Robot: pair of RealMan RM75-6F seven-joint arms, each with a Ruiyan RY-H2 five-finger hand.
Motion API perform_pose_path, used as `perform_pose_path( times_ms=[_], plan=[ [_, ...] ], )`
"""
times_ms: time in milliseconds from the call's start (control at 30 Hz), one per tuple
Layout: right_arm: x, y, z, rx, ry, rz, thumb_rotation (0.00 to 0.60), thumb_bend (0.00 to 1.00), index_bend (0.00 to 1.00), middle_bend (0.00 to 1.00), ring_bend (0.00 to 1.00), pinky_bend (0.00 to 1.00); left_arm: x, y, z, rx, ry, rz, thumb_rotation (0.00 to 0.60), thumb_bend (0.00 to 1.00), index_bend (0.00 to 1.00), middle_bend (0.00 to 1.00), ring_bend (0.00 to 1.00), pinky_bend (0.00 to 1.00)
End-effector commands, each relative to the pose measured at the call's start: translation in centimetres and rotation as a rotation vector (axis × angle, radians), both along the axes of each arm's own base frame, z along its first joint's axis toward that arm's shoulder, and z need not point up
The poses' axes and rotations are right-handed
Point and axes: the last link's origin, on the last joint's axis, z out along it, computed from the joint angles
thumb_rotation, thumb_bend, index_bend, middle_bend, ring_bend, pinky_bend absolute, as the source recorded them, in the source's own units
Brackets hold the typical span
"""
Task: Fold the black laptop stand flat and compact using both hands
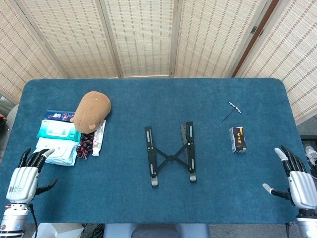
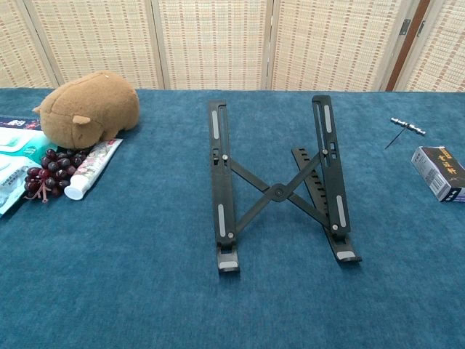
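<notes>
1. The blue table (image 1: 148, 198) fills both views, with woven screens behind it.
2. The black laptop stand (image 1: 170, 154) sits unfolded near the table's middle, its two rails spread apart and joined by a crossed brace; in the chest view the rails rise toward the far end.
3. A brown plush animal (image 1: 91, 111) lies far to the left of the stand, resting over a bunch of dark grapes (image 1: 85, 145) and a white tube (image 2: 93, 168).
4. The left hand (image 1: 27, 177) rests at the near left edge, fingers released and spread, holding nothing.
5. The right hand (image 1: 297, 179) rests at the near right edge, likewise released with fingers apart. Both hands are well apart from the stand.
6. Tissue packs (image 1: 58, 131) lie beside the plush.
7. A small dark box (image 1: 238, 139) lies right of the stand.
8. A thin metal tool (image 1: 231, 112) lies just beyond the box.
</notes>
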Motion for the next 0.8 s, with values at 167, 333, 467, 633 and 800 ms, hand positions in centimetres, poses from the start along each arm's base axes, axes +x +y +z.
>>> perform_pose_path(
  times_ms=[167,333,467,633,800],
  plan=[
    [-0.1,-0.3,-0.1,0.009,-0.003,-0.004,0.600,0.01,0.00,0.00,0.00,0.08,0.1,0.0,0.0,-0.001,0.001,-0.003,0.600,0.17,0.16,0.18,0.18,0.00],
    [0.0,-0.7,-0.2,0.032,-0.016,0.012,0.600,0.01,0.00,0.00,0.00,0.08,0.2,-0.1,-0.1,0.001,-0.001,-0.008,0.600,0.17,0.16,0.18,0.18,0.00],
    [0.5,-1.5,0.0,0.052,-0.037,0.056,0.600,0.01,0.00,0.00,0.00,0.08,0.3,-0.1,0.0,0.004,-0.003,-0.011,0.600,0.17,0.16,0.18,0.18,0.00],
    [1.8,-3.6,0.1,0.089,-0.121,0.129,0.600,0.03,0.00,0.00,0.00,0.08,0.3,-0.2,0.0,0.002,-0.004,-0.012,0.600,0.17,0.16,0.18,0.18,0.00],
    [3.4,-6.0,-0.2,0.163,-0.247,0.170,0.600,0.06,0.00,0.01,0.00,0.08,0.0,-0.3,0.1,0.009,-0.007,-0.005,0.600,0.17,0.16,0.18,0.18,0.00]
  ],
)
